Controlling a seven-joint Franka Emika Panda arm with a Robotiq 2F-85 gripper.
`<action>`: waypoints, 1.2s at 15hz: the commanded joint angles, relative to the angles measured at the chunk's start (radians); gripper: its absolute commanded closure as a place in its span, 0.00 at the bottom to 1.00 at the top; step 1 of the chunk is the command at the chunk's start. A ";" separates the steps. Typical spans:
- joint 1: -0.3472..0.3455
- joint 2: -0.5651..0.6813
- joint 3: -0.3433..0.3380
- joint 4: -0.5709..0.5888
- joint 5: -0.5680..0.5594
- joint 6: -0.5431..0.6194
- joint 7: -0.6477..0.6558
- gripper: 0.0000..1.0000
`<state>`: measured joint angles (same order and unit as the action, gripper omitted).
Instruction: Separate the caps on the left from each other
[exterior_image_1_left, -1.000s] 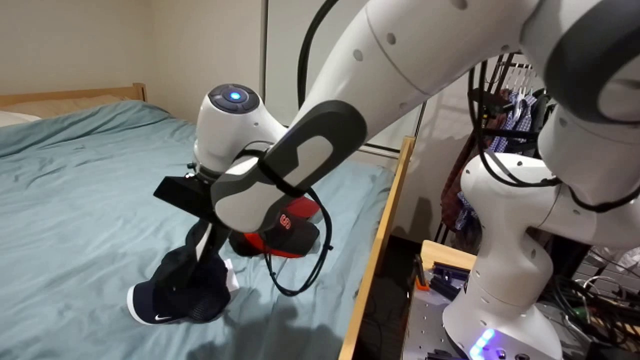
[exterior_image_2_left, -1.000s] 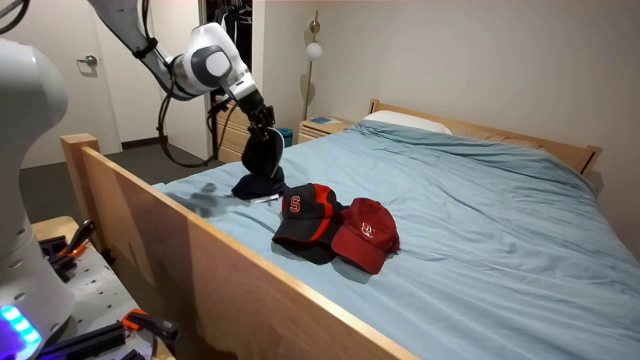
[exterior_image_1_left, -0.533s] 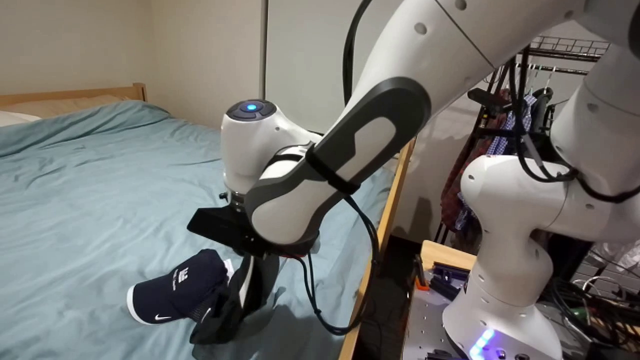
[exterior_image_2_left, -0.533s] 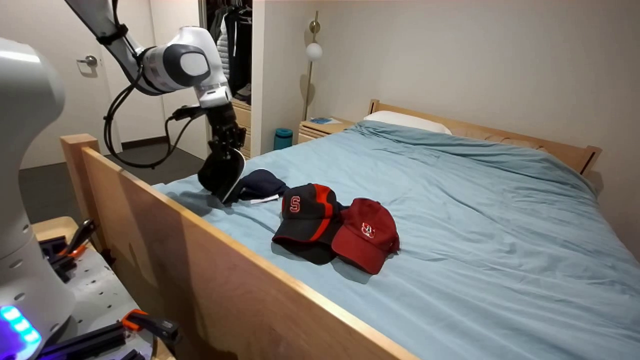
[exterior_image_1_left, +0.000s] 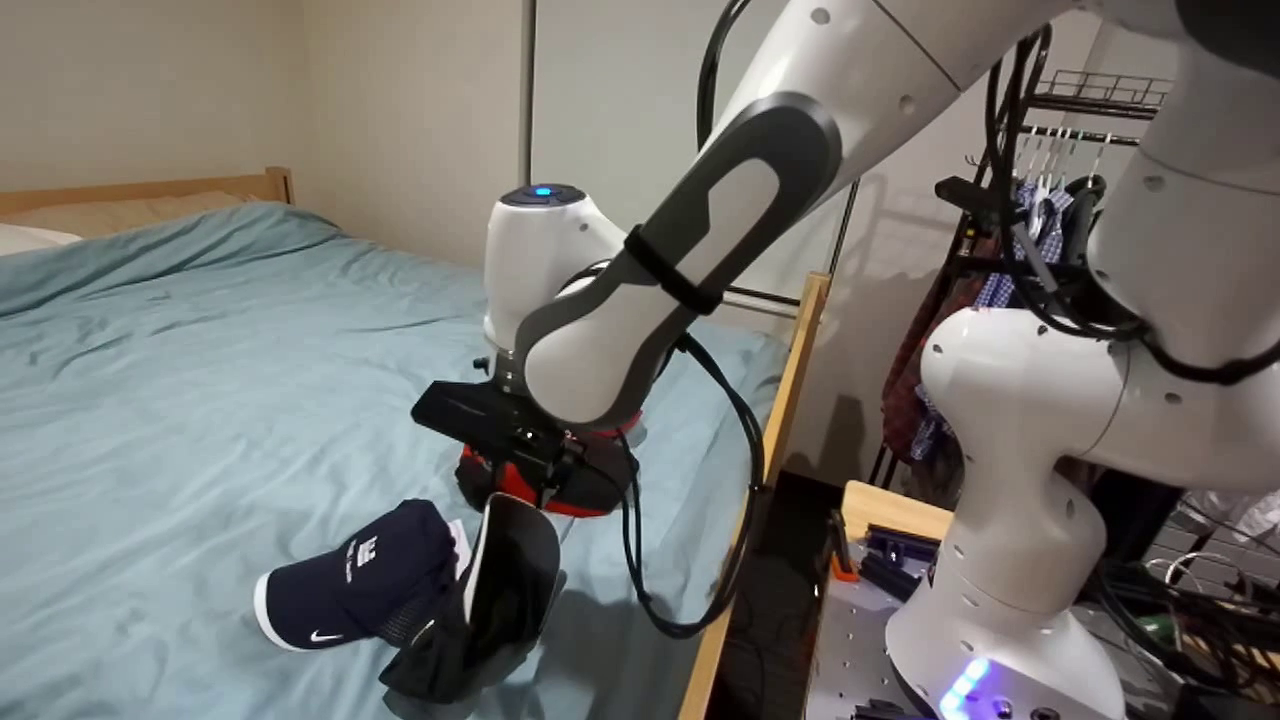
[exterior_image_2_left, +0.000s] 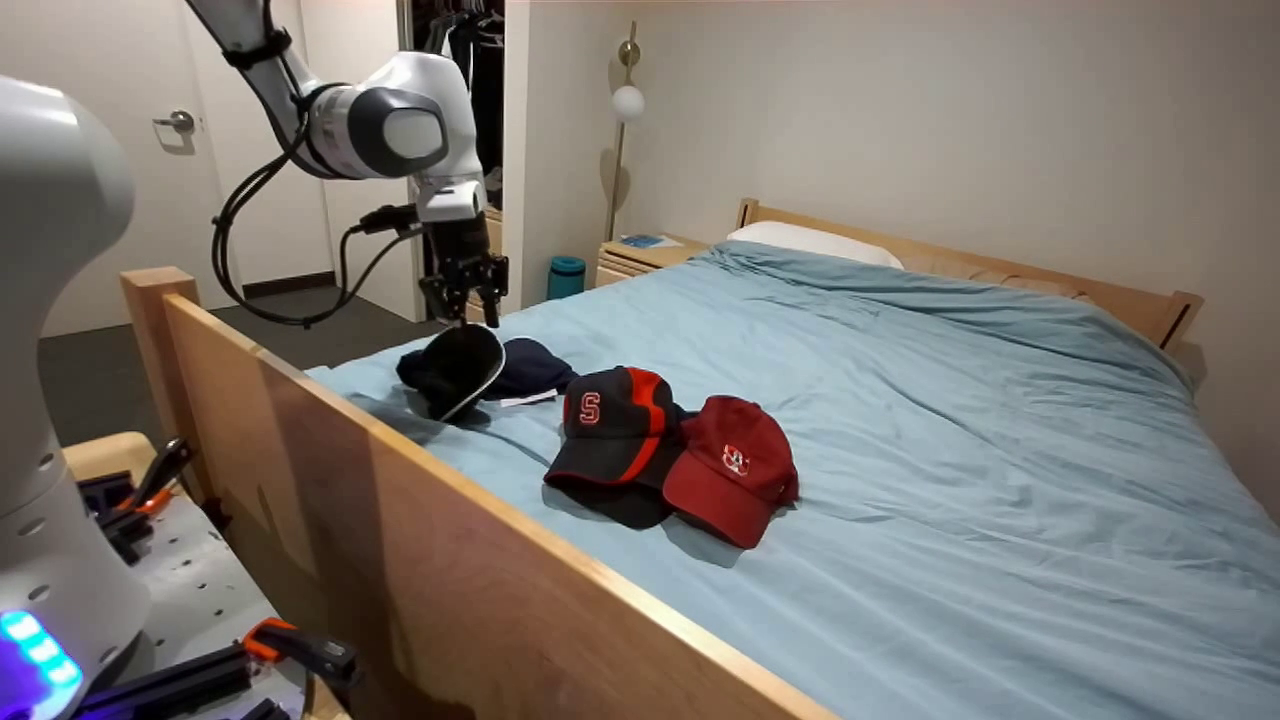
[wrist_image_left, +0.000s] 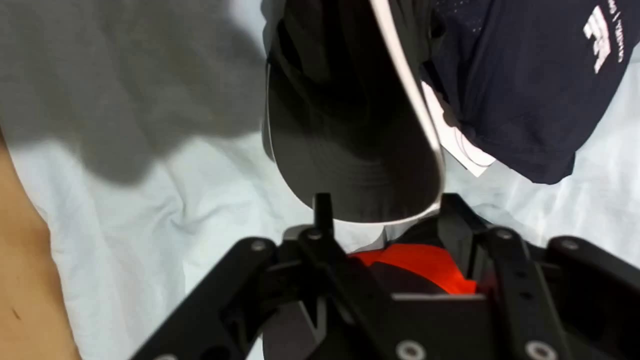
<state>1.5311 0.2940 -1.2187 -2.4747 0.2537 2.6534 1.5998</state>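
End effector, jaws spread, hangs just above the black cap, far left in an exterior view; nearer right sit the black-and-red cap and maroon cap. The black cap's white-edged brim tilts upward; the mesh-sided navy Nike cap beside it points away on wrinkled blue bedding.

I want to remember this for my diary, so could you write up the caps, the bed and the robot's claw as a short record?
place: a bed
gripper: open, close to the dark cap
dark cap: white-edged, tilted, underside showing
navy cap: beside the dark cap; contact unclear
white tag: by the navy cap
other caps: black-and-red cap marked S, red cap beside it
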 joint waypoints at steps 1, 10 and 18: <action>-0.053 -0.071 0.026 0.020 0.004 0.008 -0.114 0.12; -0.204 -0.160 0.179 0.101 0.001 -0.016 -0.429 0.00; -0.356 -0.057 0.271 0.334 -0.230 -0.074 -0.416 0.00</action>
<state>1.3464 0.1486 -1.0949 -2.2243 0.0828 2.5063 1.1109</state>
